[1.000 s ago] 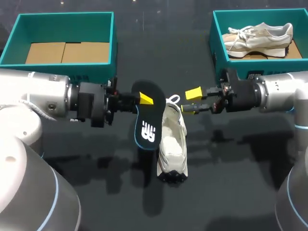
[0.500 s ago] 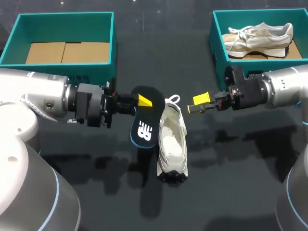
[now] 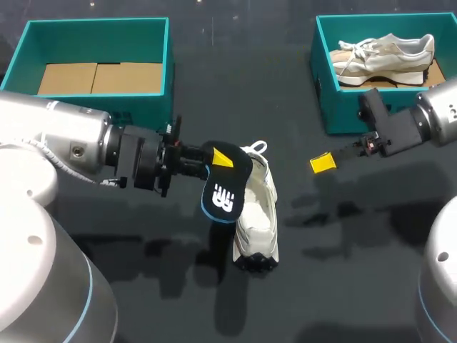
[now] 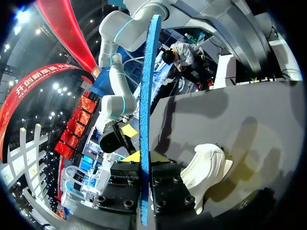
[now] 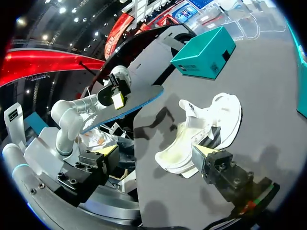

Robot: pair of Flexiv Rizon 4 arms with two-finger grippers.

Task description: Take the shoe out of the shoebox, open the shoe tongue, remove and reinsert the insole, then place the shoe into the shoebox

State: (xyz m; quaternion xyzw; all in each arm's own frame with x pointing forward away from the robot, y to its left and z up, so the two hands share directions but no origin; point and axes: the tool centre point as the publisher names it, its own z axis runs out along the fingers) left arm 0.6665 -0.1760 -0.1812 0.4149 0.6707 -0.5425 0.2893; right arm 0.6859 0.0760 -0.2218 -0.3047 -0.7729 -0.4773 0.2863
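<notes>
A white shoe (image 3: pixel 255 211) lies on the dark table, its opening facing up. My left gripper (image 3: pixel 220 158) is shut on the front half of a black insole (image 3: pixel 223 191) with a blue underside. The insole hangs just above the shoe's left side. In the left wrist view the insole (image 4: pixel 146 96) shows edge-on between the fingers, with the shoe (image 4: pixel 206 165) on the table beside it. My right gripper (image 3: pixel 323 163) stands open to the right of the shoe, holding nothing. From the right wrist view its fingers (image 5: pixel 218 165) are wide apart, with the shoe (image 5: pixel 206 122) and the insole (image 5: pixel 127 106) ahead.
An empty teal shoebox (image 3: pixel 93 32) sits at the back left. A second teal shoebox (image 3: pixel 321 64) at the back right holds another beige shoe (image 3: pixel 385 50). The right arm stands just in front of that box.
The right gripper has drawn back to the right, away from the shoe. The left gripper has carried the insole rightward, closer over the shoe.
</notes>
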